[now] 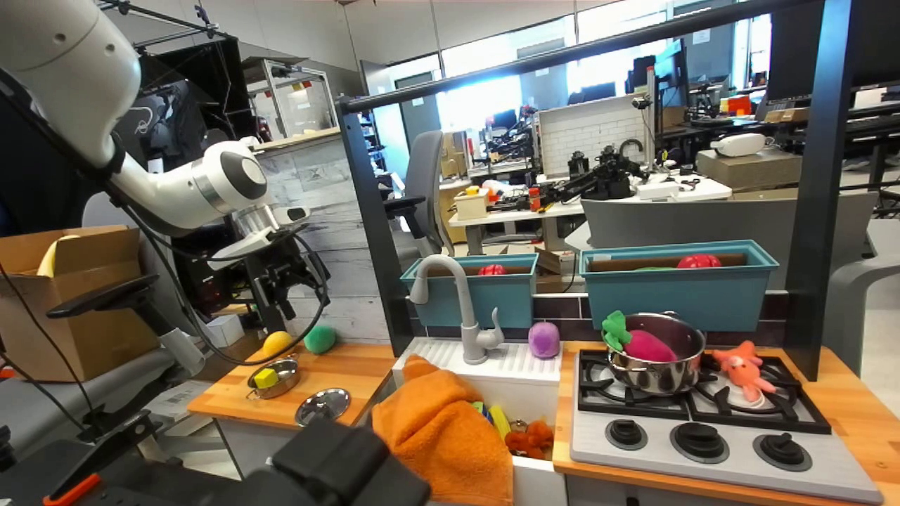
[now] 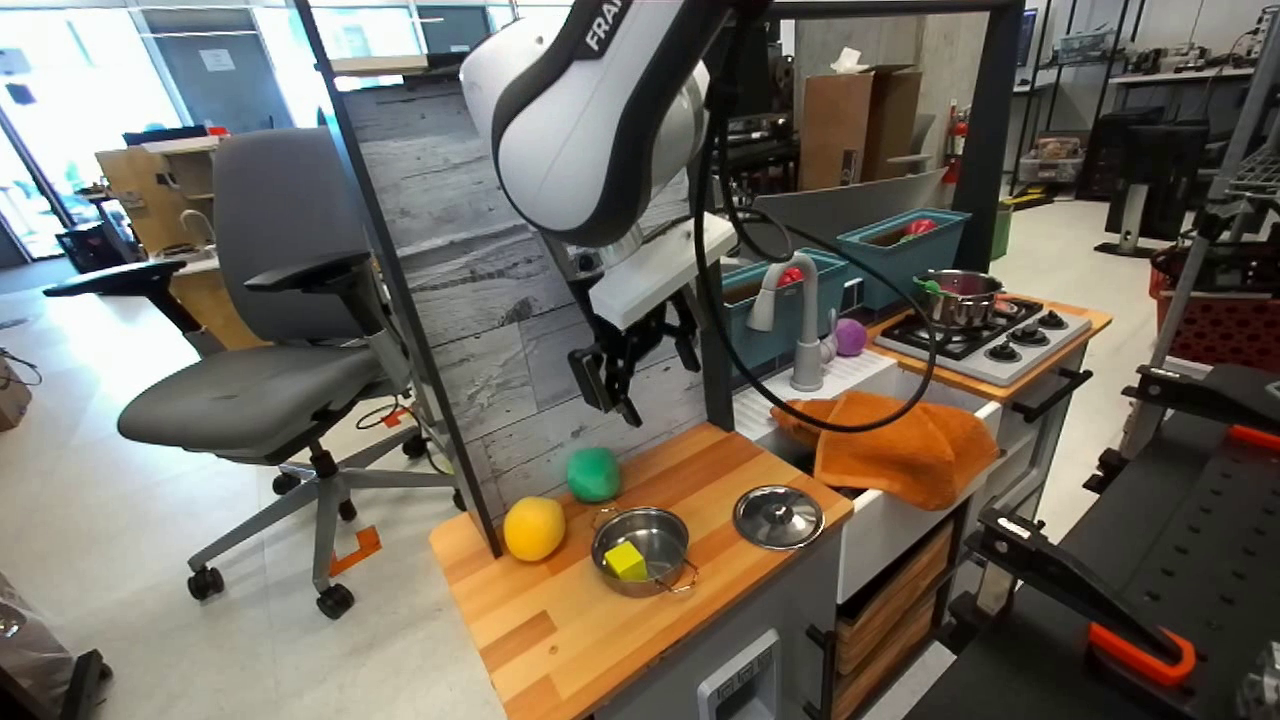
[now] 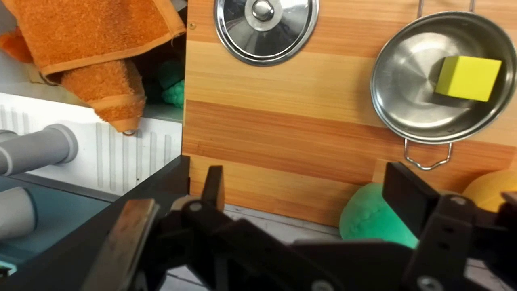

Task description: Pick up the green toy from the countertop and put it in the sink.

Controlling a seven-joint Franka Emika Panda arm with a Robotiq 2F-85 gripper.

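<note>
The green toy [image 2: 594,474], a plain ball, rests at the back of the light-brown wooden countertop [image 2: 540,640], by the back panel. It also shows in an exterior view [image 1: 320,339] and in the wrist view [image 3: 373,216], partly hidden there by a finger and the gripper body. My gripper [image 2: 640,375] is open and empty, above the countertop and apart from the ball. In the wrist view the gripper's [image 3: 309,188] fingers are wide apart, and the ball lies below the right one. The white sink [image 1: 527,404] has a grey arched faucet [image 1: 464,302]; an orange towel [image 1: 450,436] covers much of it.
A yellow ball [image 2: 534,528] sits beside the green toy. A steel pot [image 2: 655,530] with a yellow block and a lid [image 2: 778,517] stand in front. A black post [image 1: 369,239] rises between countertop and sink. A cable loops from the arm. Toys lie in the sink.
</note>
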